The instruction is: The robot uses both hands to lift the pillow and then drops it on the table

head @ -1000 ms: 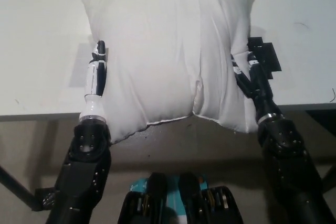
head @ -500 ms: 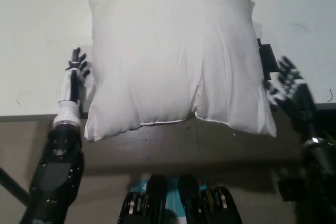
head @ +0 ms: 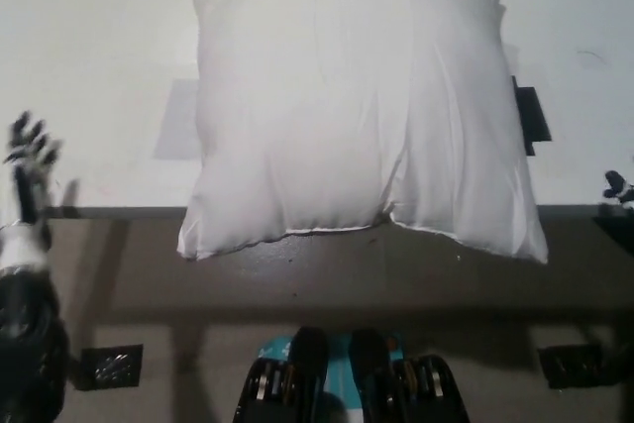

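White pillow [head: 357, 106] flat on worktop [head: 89, 56], near edge overhanging, covering black patch [head: 530, 114]. Left robot hand [head: 28, 160] spread, empty. Right robot hand [head: 619, 187] at frame edge, state unclear.

We see a dim, soft picture with a grey cast and a little grain. The pillow [head: 357, 106] is the brightest thing, its upper face nearly washed out so its creases show only faintly. The table [head: 89, 56] reads as flat pale grey, with no hard glare. The light seems to come from above, since shade gathers under the pillow's front edge and below the table's edge. The left hand [head: 28, 160] at the edge looks soft and slightly smeared. The right hand [head: 619, 187] is a small dark blur.
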Controlling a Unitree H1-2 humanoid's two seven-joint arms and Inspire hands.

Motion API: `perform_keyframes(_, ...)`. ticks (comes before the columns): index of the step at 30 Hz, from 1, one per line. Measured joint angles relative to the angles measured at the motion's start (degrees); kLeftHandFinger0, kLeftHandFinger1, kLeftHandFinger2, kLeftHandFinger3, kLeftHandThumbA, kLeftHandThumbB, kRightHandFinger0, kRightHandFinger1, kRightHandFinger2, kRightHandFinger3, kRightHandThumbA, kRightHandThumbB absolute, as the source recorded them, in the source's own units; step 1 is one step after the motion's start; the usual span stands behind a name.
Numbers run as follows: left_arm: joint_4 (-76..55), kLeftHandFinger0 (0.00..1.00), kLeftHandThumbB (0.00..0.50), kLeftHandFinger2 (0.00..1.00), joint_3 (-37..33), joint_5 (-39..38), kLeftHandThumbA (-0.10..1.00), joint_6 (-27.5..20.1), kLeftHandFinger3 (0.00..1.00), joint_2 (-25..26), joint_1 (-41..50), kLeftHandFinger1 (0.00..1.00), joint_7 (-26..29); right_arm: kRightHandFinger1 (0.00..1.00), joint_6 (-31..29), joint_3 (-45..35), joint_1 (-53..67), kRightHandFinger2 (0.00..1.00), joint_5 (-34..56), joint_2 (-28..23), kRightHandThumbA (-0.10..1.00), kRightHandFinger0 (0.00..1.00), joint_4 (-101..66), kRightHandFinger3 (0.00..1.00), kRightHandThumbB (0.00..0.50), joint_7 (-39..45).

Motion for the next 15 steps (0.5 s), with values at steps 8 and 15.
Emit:
perform_keyframes(8, -19.7, 1.0, 0.266, 1.0, -1.2, 0.1, 1.0, 1.8, 1.0, -4.6, 13.7, 1.0, -0.2, 1.0, 1.2, 0.0, 11.9, 1.0, -1.8, 0.0, 1.0, 1.0, -14.4, 1.0, 0.365, -0.9)
perform_keyframes(15, -34.4, 1.0, 0.279, 1.0, -3.7, 0.2, 1.0, 3.3, 1.0, -9.5, 24.0, 1.0, -0.2, 1.0, 2.1, 0.1, 23.3, 1.0, -3.7, 1.5, 1.0, 1.0, -28.7, 1.0, 0.298, -1.0)
